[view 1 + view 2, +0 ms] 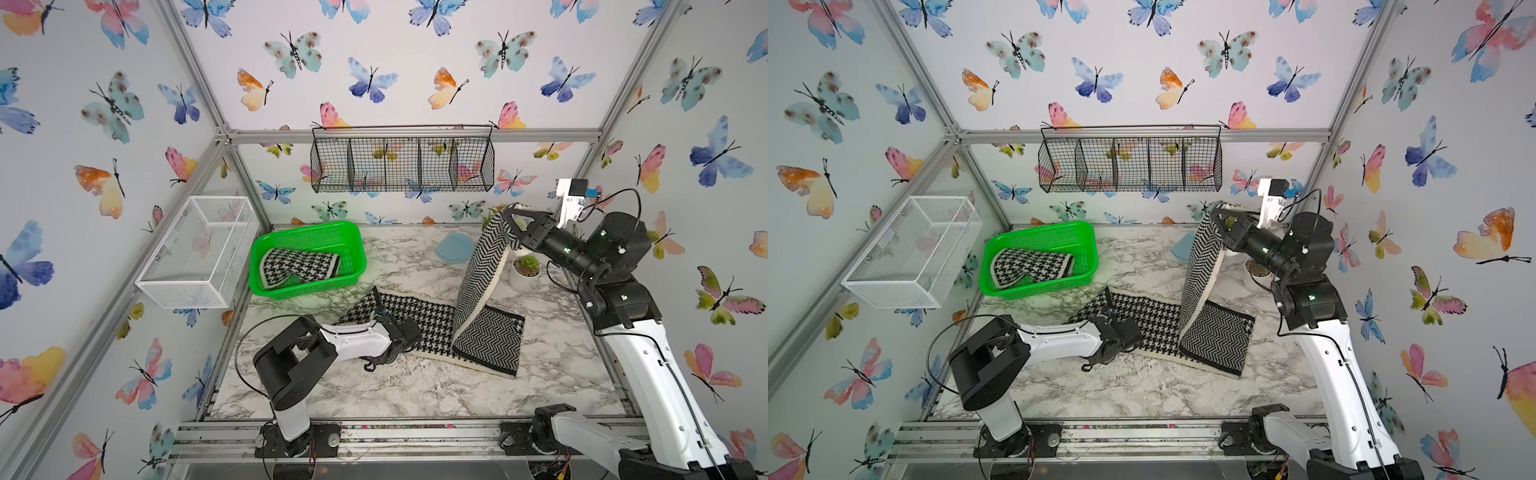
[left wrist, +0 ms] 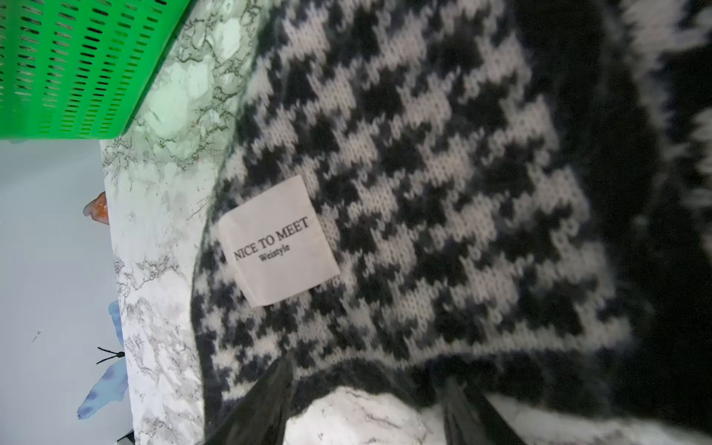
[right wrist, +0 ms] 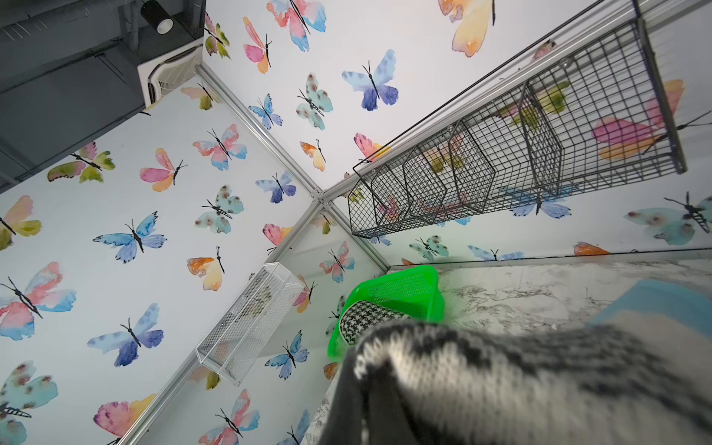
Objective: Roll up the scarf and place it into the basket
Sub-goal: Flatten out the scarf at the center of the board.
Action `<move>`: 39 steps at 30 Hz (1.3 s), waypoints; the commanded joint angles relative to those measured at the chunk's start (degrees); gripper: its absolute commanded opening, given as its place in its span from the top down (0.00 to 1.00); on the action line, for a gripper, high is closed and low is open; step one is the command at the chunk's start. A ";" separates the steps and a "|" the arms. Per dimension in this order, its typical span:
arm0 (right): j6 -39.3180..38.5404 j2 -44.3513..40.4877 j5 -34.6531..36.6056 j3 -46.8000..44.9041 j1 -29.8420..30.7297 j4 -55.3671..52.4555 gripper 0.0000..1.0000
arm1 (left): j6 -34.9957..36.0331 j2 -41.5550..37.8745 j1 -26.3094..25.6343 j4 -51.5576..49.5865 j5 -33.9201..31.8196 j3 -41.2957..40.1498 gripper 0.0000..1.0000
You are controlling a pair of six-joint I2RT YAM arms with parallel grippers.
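Across the marble table the scarf lies unrolled, outside the green basket. Another checked cloth rests in the basket; I cannot tell if the two are joined. The scarf's zigzag end hangs high from the right gripper, which is closed on it. At the flat checked end the left gripper has its fingers apart, both over the hem, gripping nothing that I can see. I think the main risk is a shallow bite: the hem may slip out and the scarf come loose. The hanging part is also near the small plant pot and could knock it.
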 commanded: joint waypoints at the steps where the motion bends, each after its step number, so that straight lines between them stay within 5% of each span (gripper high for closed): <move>1: -0.96 -0.13 0.83 -0.52 0.51 1.17 0.98 | 1.50 -0.21 2.02 2.30 0.85 -0.68 0.37; 17: -1.38 0.12 2.50 -2.37 2.57 1.86 0.98 | 9.08 -4.95 14.69 6.72 3.95 4.33 0.36; 28: -2.27 1.08 4.84 -4.45 7.47 2.06 0.98 | 10.73 -6.68 30.71 9.33 9.70 11.26 0.27; 32: -2.84 1.47 6.25 -5.48 9.19 2.29 0.98 | 9.43 -11.34 29.46 10.30 10.46 11.69 0.22; 35: -2.92 2.00 6.54 -5.63 9.98 2.96 0.98 | 7.90 -12.92 23.49 9.89 6.59 11.34 0.18; 39: -3.06 2.86 6.81 -4.62 10.75 3.89 0.98 | 5.31 -9.38 16.10 9.77 10.27 11.11 0.14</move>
